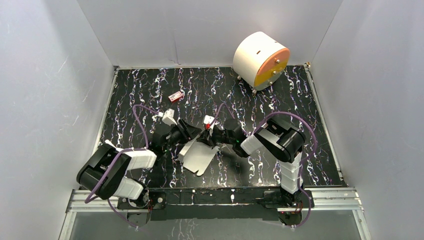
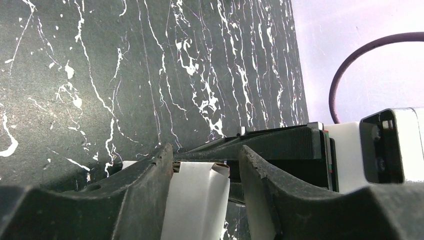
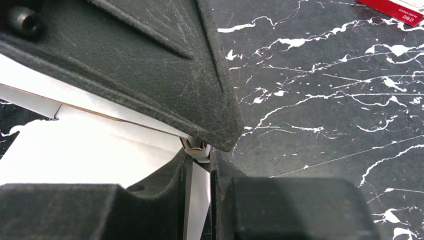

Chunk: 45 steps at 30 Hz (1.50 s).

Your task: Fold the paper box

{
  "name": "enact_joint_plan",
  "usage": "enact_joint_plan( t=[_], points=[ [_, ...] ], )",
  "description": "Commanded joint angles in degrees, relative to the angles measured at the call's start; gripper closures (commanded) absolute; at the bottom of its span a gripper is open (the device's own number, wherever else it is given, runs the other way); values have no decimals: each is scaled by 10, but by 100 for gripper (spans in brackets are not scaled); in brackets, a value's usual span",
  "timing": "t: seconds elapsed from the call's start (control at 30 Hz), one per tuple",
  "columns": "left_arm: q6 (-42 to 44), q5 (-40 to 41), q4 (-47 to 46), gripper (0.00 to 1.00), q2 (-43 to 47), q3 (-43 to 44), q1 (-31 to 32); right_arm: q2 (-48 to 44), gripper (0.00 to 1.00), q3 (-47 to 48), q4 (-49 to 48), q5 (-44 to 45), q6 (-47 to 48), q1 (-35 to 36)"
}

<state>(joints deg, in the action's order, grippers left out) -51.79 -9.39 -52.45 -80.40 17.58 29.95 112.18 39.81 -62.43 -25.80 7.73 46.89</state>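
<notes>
Nearest, the sheet: the paper box is seen as a flat white die-cut sheet lying mid-bench, just ahead of the arm bases. Its far edge is raised to where the two pincers meet.
Left pincer: released. A white strip of the sheet is straddled by the parted jaws, and a slim gap is seen at one side.
Right pincer: clenched on a doubled-over edge of the sheet, with the card pinched in the narrow slot between the fingertips.
Meeting point: the two pincers are set almost tip to tip over the same flap.
Step in hand, as judged: a flap is being creased along its score line, and most of the sheet is not yet folded.
How it is best done: the crease should be held fast by the right pincer. The flap should be turned about the score line only, never dragged, since thin card is easily buckled or torn between two grips. The left pincer should be closed close to the fold before any load is taken.
Bench: black with white veins.
Farther back: a small red item is seen well apart from the work.
Farthest: a big white cylinder with an orange face is stood by the back wall, right of centre.
</notes>
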Motion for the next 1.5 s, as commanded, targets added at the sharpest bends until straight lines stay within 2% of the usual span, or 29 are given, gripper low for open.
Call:
enact_joint_plan(
  t=[0.0,0.3,0.43,0.63,0.83,1.07,1.47],
  points=[
    [-13,-49,59,49,8,10,3,-22,100,5,-87,39,-25,1],
    [18,-2,184,43,76,27,-4,-37,100,-18,-61,70,-45,1],
    [11,-14,203,45,69,37,-6,-34,100,-30,-87,63,-48,1],
    [-8,-52,177,50,32,43,-8,-33,100,-34,-94,71,-48,2],
    [-17,-100,166,56,6,55,-10,-35,88,-58,-143,85,-40,2],
    [-26,-145,169,58,-16,68,-16,-24,78,-65,-190,62,-17,2],
    [-19,-191,189,59,-38,93,-22,-5,73,-55,-225,48,20,2]
  ],
)
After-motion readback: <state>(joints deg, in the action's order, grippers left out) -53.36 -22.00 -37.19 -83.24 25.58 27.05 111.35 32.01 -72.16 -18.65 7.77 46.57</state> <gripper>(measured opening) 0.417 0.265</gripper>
